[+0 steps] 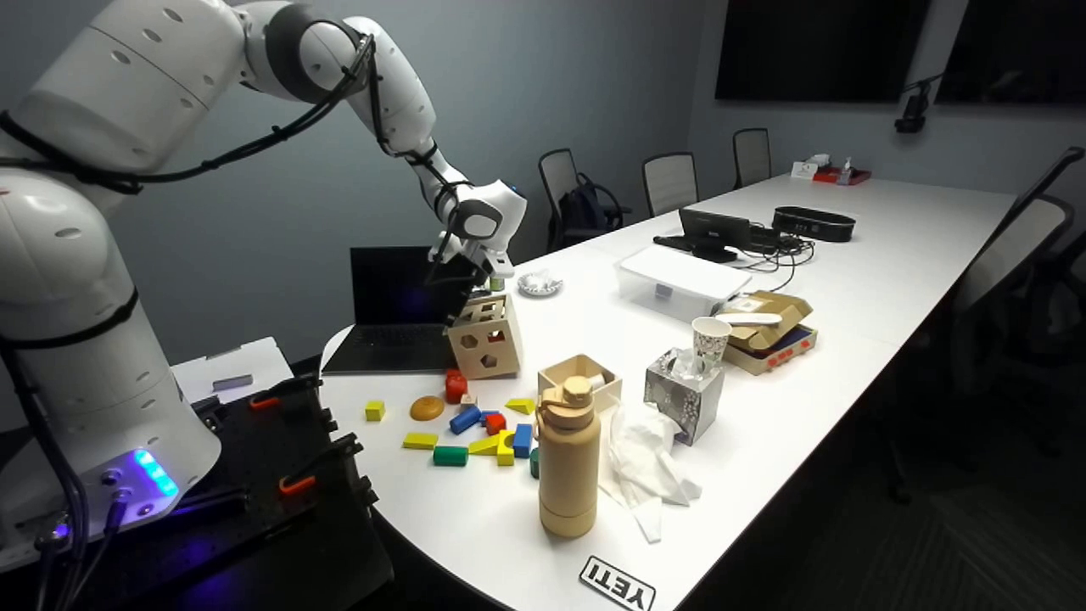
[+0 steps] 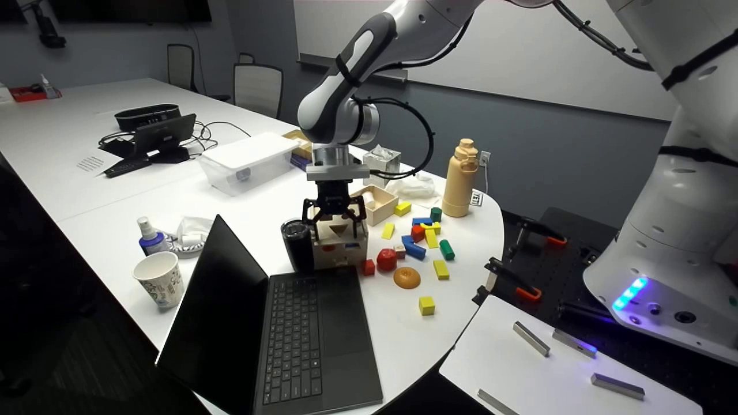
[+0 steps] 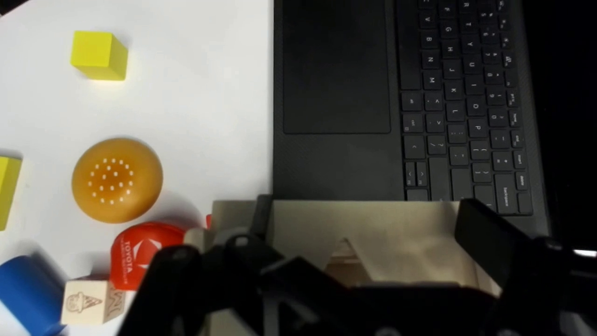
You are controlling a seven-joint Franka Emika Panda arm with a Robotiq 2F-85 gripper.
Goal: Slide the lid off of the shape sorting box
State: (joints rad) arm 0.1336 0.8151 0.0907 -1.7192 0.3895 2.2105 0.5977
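My end effector (image 2: 335, 233) gapes over the lid (image 3: 410, 242) | Binding could drag the shape sorting box (image 1: 483, 348) into the tumbler (image 2: 297, 246)

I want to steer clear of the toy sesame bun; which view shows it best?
The wrist view: there the toy sesame bun lies in full sight, large enough to show its dotted top. Both exterior views also show it whole, but only as a small orange-brown dome whose dots do not read clearly.
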